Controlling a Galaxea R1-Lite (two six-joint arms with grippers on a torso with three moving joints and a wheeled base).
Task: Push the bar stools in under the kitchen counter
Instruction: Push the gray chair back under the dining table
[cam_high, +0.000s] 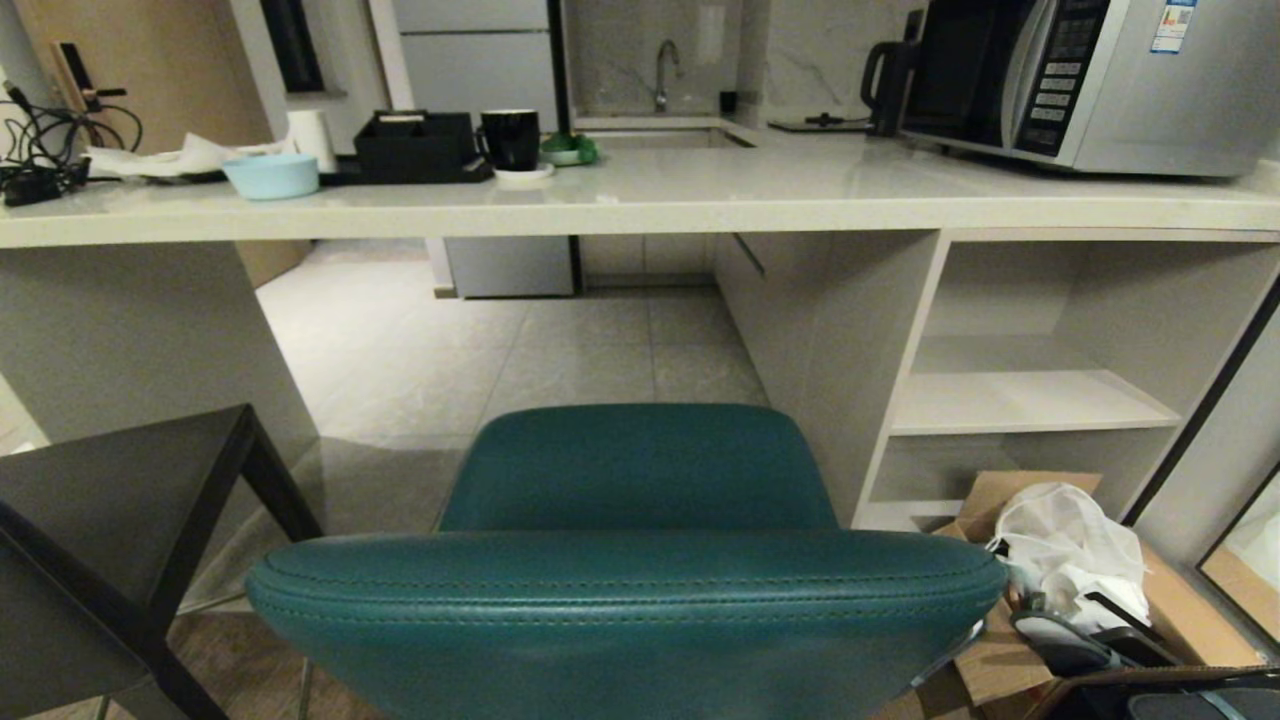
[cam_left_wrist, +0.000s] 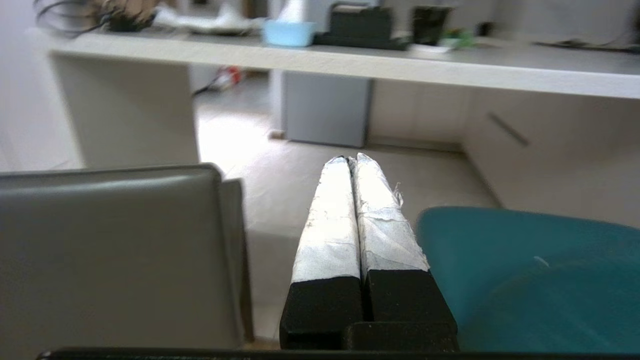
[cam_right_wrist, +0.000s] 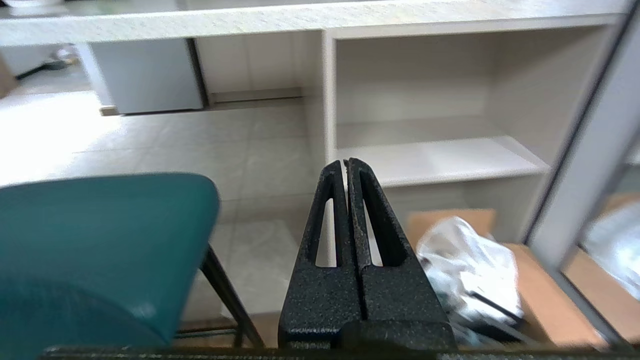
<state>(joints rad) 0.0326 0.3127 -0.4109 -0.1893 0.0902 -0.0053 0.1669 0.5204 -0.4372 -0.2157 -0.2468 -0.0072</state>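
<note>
The teal bar stool (cam_high: 630, 520) stands right in front of me, its curved back nearest and its seat facing the kitchen counter (cam_high: 640, 200). The dark grey stool (cam_high: 110, 500) stands to its left, beside the counter's white side panel. Neither arm shows in the head view. My left gripper (cam_left_wrist: 350, 160) is shut and empty, hanging in the gap between the grey stool (cam_left_wrist: 115, 255) and the teal stool (cam_left_wrist: 530, 280). My right gripper (cam_right_wrist: 346, 162) is shut and empty on the other side of the teal stool (cam_right_wrist: 100, 250), touching nothing.
A cardboard box (cam_high: 1060, 600) with white bags sits on the floor right of the teal stool, before open shelves (cam_high: 1020, 400). On the countertop stand a microwave (cam_high: 1080, 80), a black mug (cam_high: 510, 138), a blue bowl (cam_high: 270, 175) and cables. Tiled floor (cam_high: 520, 350) runs under the counter.
</note>
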